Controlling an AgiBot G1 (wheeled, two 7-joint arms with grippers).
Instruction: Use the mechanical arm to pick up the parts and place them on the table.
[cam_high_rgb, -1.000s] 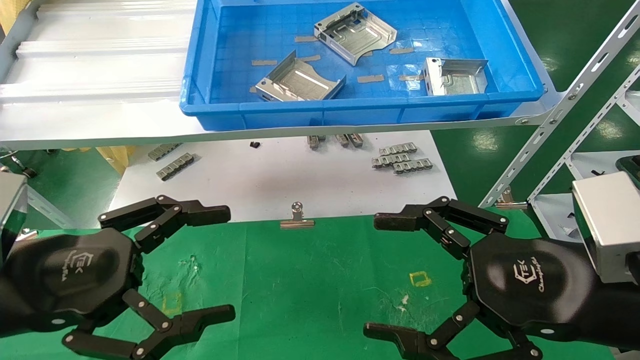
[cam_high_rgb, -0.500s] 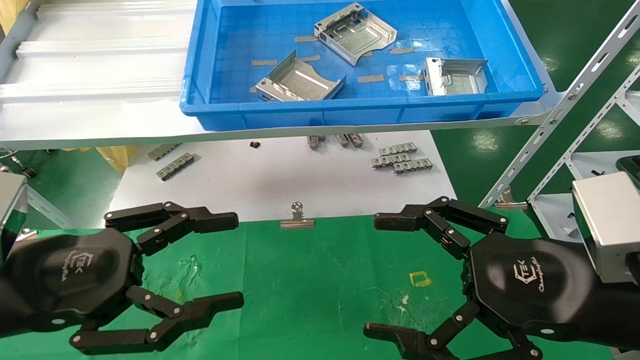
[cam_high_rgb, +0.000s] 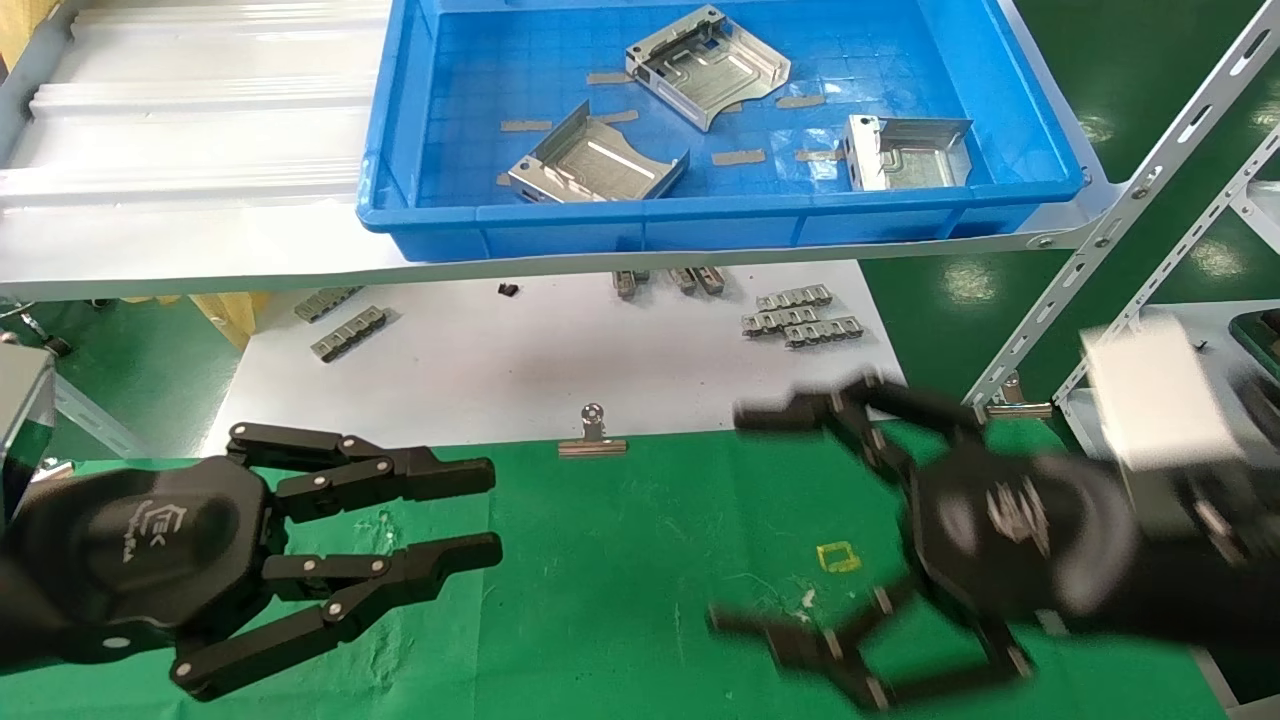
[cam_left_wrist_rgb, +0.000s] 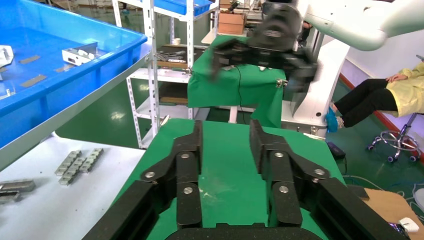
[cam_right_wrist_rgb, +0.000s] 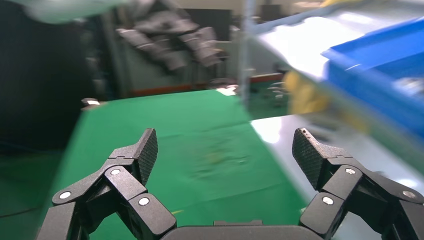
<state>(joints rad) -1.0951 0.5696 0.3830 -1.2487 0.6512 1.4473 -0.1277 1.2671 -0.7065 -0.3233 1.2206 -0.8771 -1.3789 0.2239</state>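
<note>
Three silvery parts lie in a blue bin (cam_high_rgb: 700, 225) on the shelf: one at front left (cam_high_rgb: 598, 165), one at the back (cam_high_rgb: 706, 68), one at the right (cam_high_rgb: 908, 152). My left gripper (cam_high_rgb: 492, 512) hovers over the green table (cam_high_rgb: 640, 560) at near left, its fingers close together but apart, holding nothing. It shows in the left wrist view (cam_left_wrist_rgb: 226, 132). My right gripper (cam_high_rgb: 728, 518) is wide open and empty over the table at near right, blurred by motion. It shows in the right wrist view (cam_right_wrist_rgb: 227, 145).
A white board (cam_high_rgb: 560, 350) lies beyond the cloth with grey link strips (cam_high_rgb: 800, 315) on it. A binder clip (cam_high_rgb: 593, 432) holds the cloth's far edge. A pale ribbed shelf (cam_high_rgb: 190, 130) extends left of the bin. Slotted rack uprights (cam_high_rgb: 1130, 210) stand at right.
My left gripper's fingers have drawn much closer together and its tips have shifted slightly right. My right gripper has started moving left and is now blurred.
</note>
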